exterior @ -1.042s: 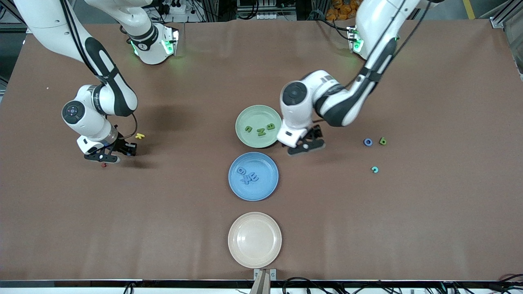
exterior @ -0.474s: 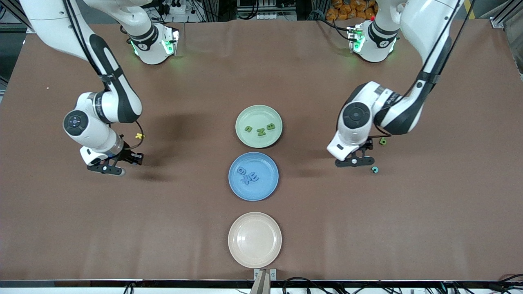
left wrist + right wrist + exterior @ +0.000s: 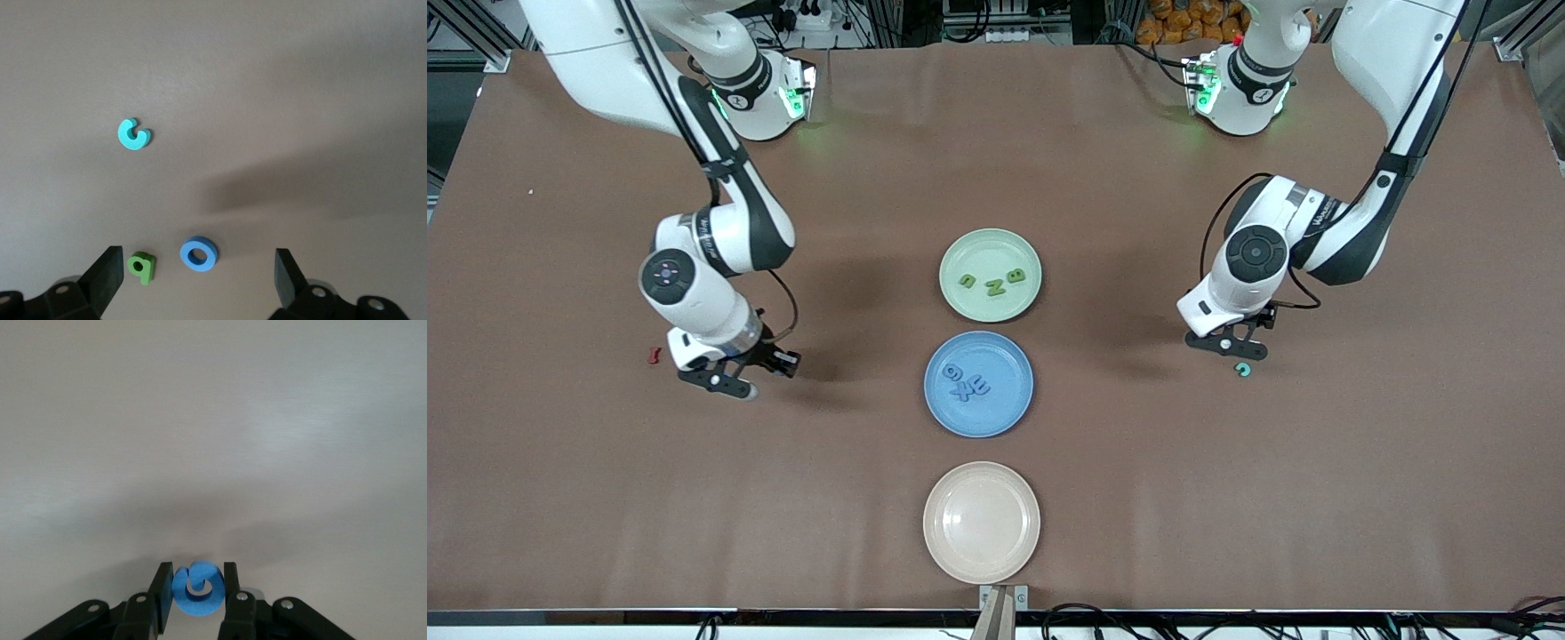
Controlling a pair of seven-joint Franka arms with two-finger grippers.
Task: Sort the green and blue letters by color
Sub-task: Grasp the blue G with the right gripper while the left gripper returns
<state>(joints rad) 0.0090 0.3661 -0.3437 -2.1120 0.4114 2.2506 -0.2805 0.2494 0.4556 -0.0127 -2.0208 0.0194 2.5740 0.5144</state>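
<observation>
My right gripper (image 3: 729,380) is shut on a blue curled letter (image 3: 200,593), held between its fingers in the right wrist view (image 3: 197,583), over bare table between a red letter and the blue plate (image 3: 1009,413). My left gripper (image 3: 1232,345) is open, low over a green b (image 3: 142,266) and a blue ring-shaped piece (image 3: 199,254), both between its fingers (image 3: 107,277). The arm hides these two in the front view. The green plate (image 3: 978,249) holds three green letters (image 3: 993,286). The blue plate holds three blue letters (image 3: 966,383).
A teal c (image 3: 1241,369) lies just nearer the camera than the left gripper and also shows in the left wrist view (image 3: 134,134). A small red letter (image 3: 653,356) lies beside the right gripper. An empty beige plate (image 3: 981,522) sits nearest the camera.
The left arm swung from beside the green plate to the loose letters at its end of the table. The right arm moved from the red letter toward the plates, holding the blue letter.
</observation>
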